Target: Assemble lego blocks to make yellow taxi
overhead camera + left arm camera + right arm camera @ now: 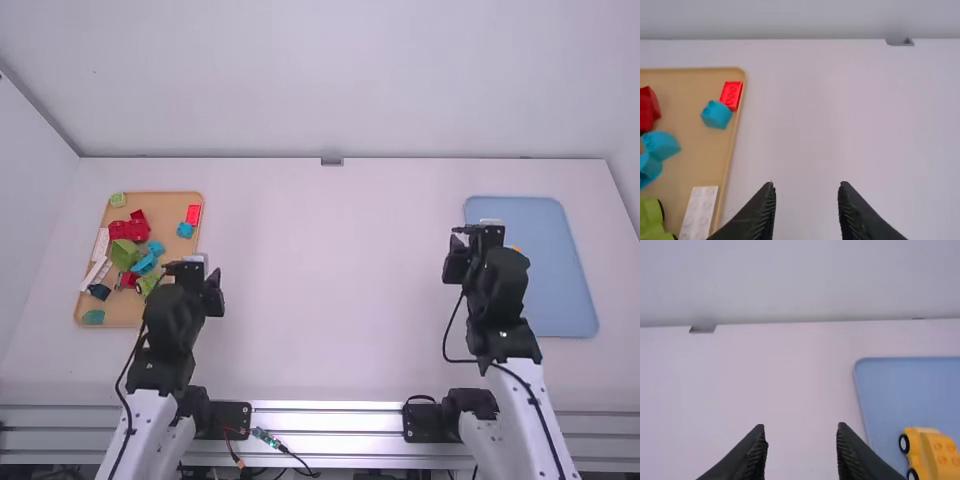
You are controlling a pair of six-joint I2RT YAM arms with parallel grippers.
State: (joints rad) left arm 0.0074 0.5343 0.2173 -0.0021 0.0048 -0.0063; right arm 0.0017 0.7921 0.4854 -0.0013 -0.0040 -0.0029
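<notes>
Left fingers (pixel 213 296), right fingers (pixel 455 264) — both slightly open, yellow car (pixel 927 452) — long axis running near-to-far, on blue tray (pixel 890 390)

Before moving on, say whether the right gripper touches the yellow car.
Apart; the right wrist view shows the tray's rim between the right gripper and yellow car.

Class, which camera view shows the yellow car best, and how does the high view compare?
The right wrist view: the yellow car shows two dark wheels and its studs, though the view's edge crops it. In the high view, the right arm hides most of it, leaving a small orange-yellow patch.
</notes>
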